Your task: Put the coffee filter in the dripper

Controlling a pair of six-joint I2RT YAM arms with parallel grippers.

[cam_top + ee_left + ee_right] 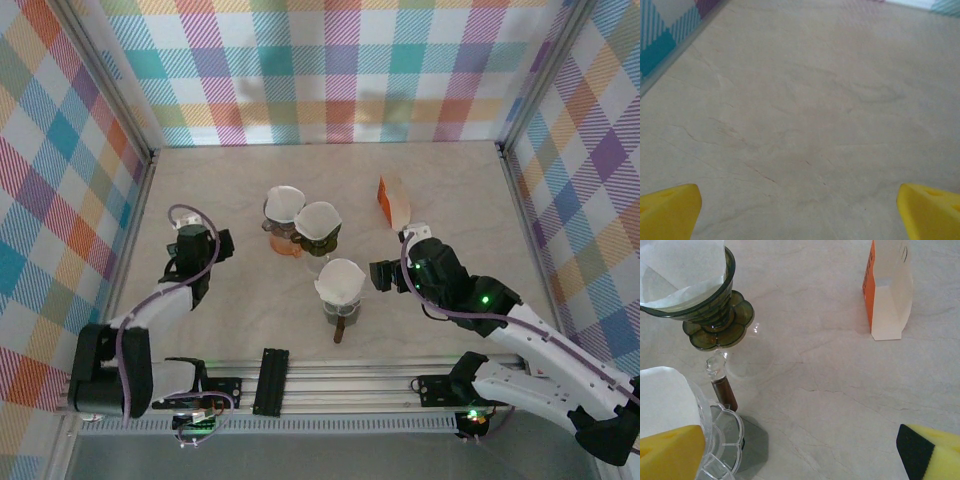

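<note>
Three drippers stand mid-table, each with a white paper filter in it: an orange one [282, 240], a green one [318, 240] and a clear one [341, 310] on a brown-handled base. Up close, a coffee filter [680, 265] sits in the green dripper [715, 320], and another filter [662, 400] sits in the clear dripper [722, 440]. My right gripper [398, 254] [800, 460] is open just right of the clear dripper, with bare table between its fingers. My left gripper [200, 240] [800, 215] is open over bare table at the left, holding nothing.
An orange-and-white filter packet [392, 203] [890, 295] stands at the back right of the drippers. Checked walls [320, 70] close the table on three sides. A wall edge [670, 45] lies ahead-left of the left gripper.
</note>
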